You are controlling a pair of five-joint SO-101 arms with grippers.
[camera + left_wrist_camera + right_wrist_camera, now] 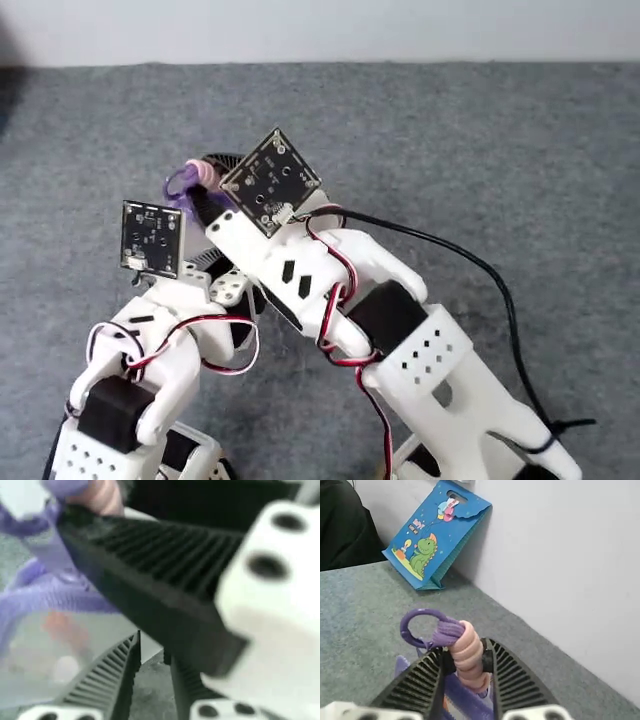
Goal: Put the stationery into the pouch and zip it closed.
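Note:
A clear pouch [60,645] with purple trim hangs between both arms, and blurred orange and white items [62,627] show through it. Its zip pull is a pink coiled charm [467,657] with a purple ring [417,622]. My right gripper [467,662] is shut on that charm, raised above the carpet. From above, the charm [205,172] and ring [180,185] peek out beyond the right arm's camera board. My left gripper [152,650] is raised beside the pouch, its narrow-set tips pinching the pouch's pale edge. The right gripper's black finger [165,575] crosses just above it.
The grey carpet [500,150] covers the table, with open room right and behind. A blue gift bag [435,535] with a dinosaur leans against the white wall. A black cable [500,290] trails off the right arm. The two arms crowd together.

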